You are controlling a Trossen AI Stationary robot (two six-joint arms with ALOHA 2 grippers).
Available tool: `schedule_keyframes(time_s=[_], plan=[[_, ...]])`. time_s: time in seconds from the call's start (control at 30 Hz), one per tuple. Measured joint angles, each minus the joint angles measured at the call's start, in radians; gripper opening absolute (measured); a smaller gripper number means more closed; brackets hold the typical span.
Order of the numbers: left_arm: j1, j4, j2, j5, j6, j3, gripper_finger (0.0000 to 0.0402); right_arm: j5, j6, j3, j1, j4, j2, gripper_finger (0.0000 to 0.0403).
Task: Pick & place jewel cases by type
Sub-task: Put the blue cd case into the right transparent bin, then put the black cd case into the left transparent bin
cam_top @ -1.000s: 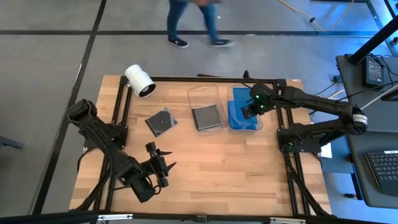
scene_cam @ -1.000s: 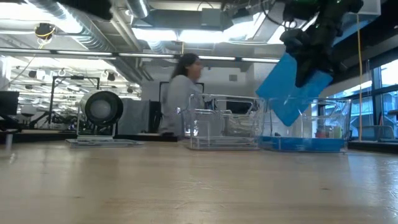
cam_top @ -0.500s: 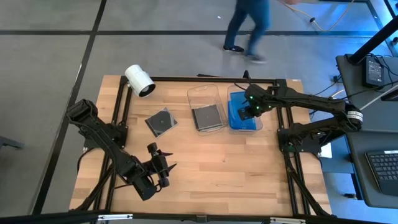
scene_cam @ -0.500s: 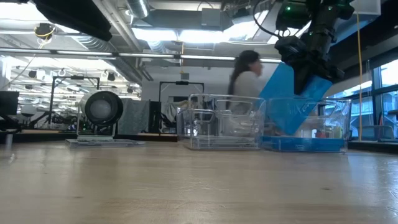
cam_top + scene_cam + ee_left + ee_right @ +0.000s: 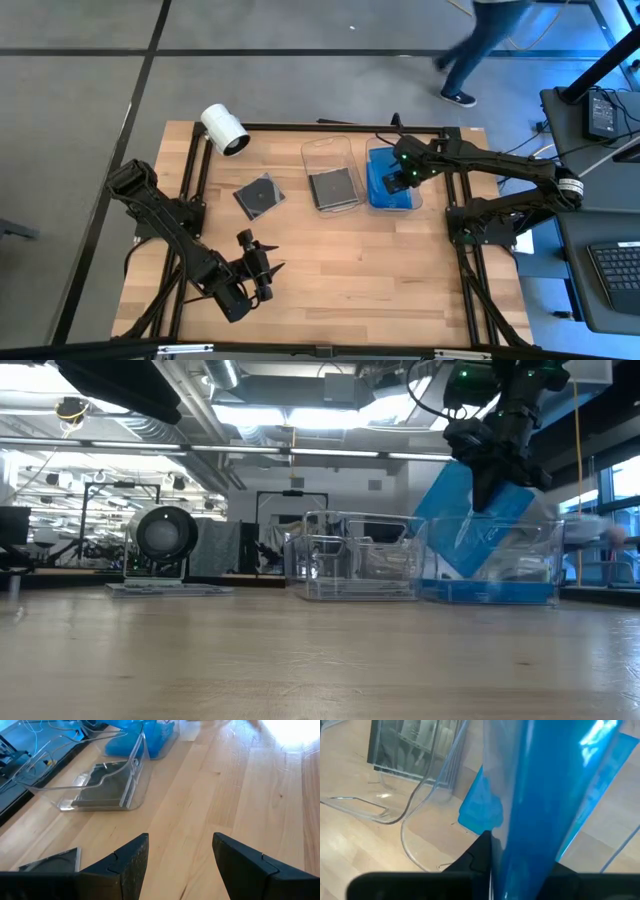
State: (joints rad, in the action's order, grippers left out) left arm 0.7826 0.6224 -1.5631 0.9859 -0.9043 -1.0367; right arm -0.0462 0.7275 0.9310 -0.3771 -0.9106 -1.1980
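My right gripper (image 5: 497, 465) is shut on a bright blue jewel case (image 5: 462, 525) that stands tilted inside the right clear tub (image 5: 392, 190), over other blue cases on its floor. The middle clear tub (image 5: 330, 172) holds a dark jewel case (image 5: 333, 188). Another dark case with a disc (image 5: 259, 195) lies flat on the table left of the tubs. My left gripper (image 5: 180, 855) stands open above the table's near left part, with nothing between its fingers. My right gripper pinches the blue case between its two fingers at its upper edge (image 5: 505, 488), coming from above and slanting down. The case (image 5: 545, 795) is tilted, with its lower part inside the tub. Whether its lower edge (image 5: 447, 570) rests on the cases below, I cannot tell.
A white cylinder (image 5: 225, 130) lies at the far left corner. A black frame (image 5: 190, 190) runs along the table's left, far and right sides. A person walks by on the floor beyond the far edge. Bare wood spreads across the near half of the table.
My right gripper has sunk a little with the blue case, whose lower part has gone deeper into the right tub while staying tilted. The person behind the table has walked toward the right.
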Motion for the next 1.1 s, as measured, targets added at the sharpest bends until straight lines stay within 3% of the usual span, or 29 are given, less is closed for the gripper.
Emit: schedule_keyframes(time_s=[0.17,0.5,0.87,1.1], plan=[[0.0,0.0,0.0,0.0,0.0,0.0,0.0216,0.054,-0.004,0.0,0.0,-0.003,0.0,0.0086],[0.0,0.0,0.0,0.0,0.0,0.0,0.0216,0.064,0.019,0.0,0.0,-0.01,0.0,0.016],[0.0,0.001,0.0,0.0,0.0,0.0,0.0216,0.074,-0.001,0.0,0.0,-0.215,0.0,0.0171],[-0.037,0.01,0.0,-0.001,-0.009,0.0,0.0216,0.086,0.0,0.0,0.0,-0.245,0.0,0.017]])
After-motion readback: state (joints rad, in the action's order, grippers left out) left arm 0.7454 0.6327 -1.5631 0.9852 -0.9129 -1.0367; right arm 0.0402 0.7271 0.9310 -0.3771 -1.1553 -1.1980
